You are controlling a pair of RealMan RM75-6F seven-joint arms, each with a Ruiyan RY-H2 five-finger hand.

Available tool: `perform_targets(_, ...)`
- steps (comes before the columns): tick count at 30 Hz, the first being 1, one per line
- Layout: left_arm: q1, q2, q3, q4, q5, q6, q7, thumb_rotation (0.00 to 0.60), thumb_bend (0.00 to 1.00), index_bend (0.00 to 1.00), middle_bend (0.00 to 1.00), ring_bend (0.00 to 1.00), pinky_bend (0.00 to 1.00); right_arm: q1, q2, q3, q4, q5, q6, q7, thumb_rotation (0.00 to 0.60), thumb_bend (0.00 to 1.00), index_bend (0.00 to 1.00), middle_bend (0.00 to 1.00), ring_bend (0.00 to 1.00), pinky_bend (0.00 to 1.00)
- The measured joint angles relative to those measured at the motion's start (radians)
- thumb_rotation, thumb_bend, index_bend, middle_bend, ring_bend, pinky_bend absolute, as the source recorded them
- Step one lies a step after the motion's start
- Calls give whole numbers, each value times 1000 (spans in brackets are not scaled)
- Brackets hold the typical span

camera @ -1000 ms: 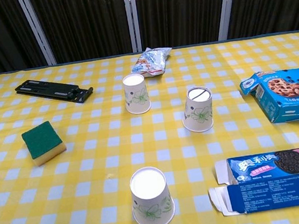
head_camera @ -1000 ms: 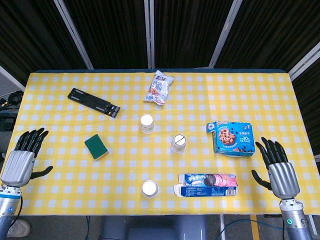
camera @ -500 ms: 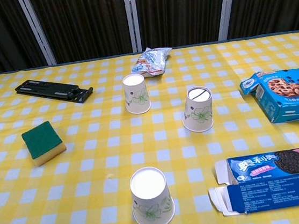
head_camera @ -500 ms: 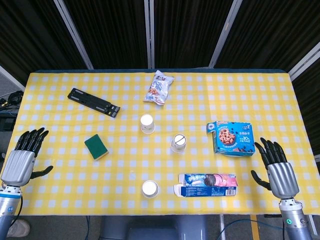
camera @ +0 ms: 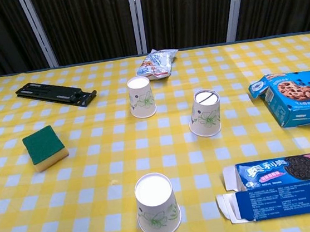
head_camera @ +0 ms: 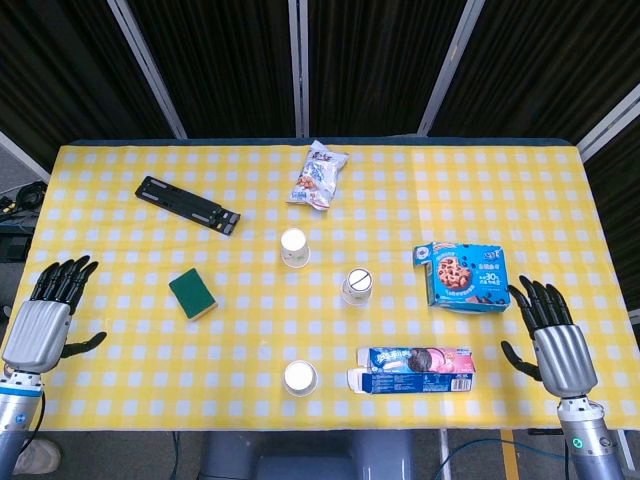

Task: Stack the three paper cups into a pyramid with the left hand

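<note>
Three white paper cups with green leaf prints stand upside down and apart on the yellow checked table. One cup (head_camera: 294,247) (camera: 141,97) is near the middle, another cup (head_camera: 357,287) (camera: 205,113) is to its right, and a third cup (head_camera: 300,378) (camera: 157,204) is near the front edge. My left hand (head_camera: 42,322) hovers open at the table's left edge, far from all cups. At the right edge my right hand (head_camera: 556,340) is open too. The chest view shows neither hand.
A green sponge (head_camera: 193,294) lies left of the cups. A black bracket (head_camera: 188,203) and a snack bag (head_camera: 316,176) lie further back. A blue cookie box (head_camera: 462,275) sits at the right, and an opened Oreo box (head_camera: 414,367) lies at the front right.
My right hand has barely moved. The cups and my left hand have not moved.
</note>
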Motion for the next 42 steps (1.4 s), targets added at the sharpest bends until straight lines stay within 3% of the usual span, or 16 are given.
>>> perform_targets(29, -20, -23, 16, 7, 40, -17, 19, 600, 0, 0, 0, 0, 0, 0, 4, -4, -10, -3, -2, -5, 600, 198, 7, 0, 0, 0)
perform_targets(38, -72, -21, 7, -28, 65, -70, 22, 600, 5, 0, 0, 0, 0, -3, 19, 6, -15, 10, 3, 25, 600, 198, 7, 0, 0, 0)
perform_targets(42, -111, -18, 2, -61, 85, -111, 72, 600, 47, 62, 0, 0, 0, -3, 20, 8, -15, 15, 1, 32, 600, 198, 7, 0, 0, 0)
